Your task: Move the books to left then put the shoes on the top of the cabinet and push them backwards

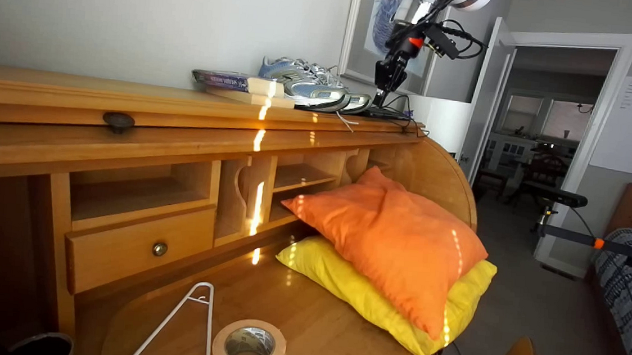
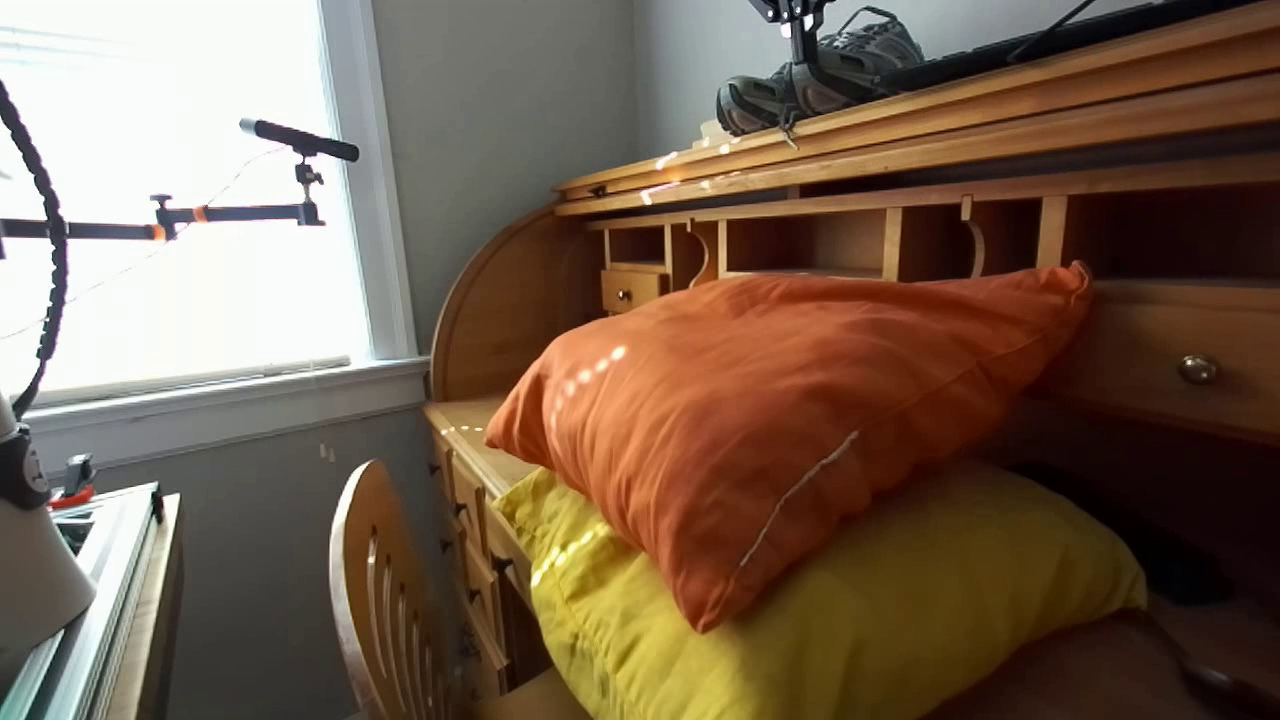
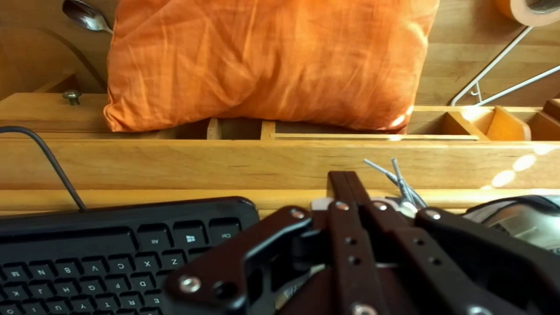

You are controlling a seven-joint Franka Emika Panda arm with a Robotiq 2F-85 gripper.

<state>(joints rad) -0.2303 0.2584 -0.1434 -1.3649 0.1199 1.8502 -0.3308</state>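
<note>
Wrist view has my pincer point(image 3: 344, 177) pressed together right by the keyboard point(image 3: 109, 262). In an exterior view I see both shoes point(image 1: 318, 93) on top of the cabinet point(image 1: 175, 107), between the books point(image 1: 239, 83) and the pincer, a lace point(image 1: 348, 125) hanging over the edge; orange pillow point(image 1: 391, 228) on yellow pillow point(image 1: 352, 290) below.

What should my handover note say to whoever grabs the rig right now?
Gripper: shut, empty, close by the shoes; whether it touches them is unclear.
Shoes: on top of the cabinet, between the books and the keyboard, laces hanging over the front edge.
Books: stacked up there too, left of the shoes in an exterior view.
Done: shoes are up; books appear to be moved left.
Left: probably the push backwards, since the laces overhang the edge.
</note>
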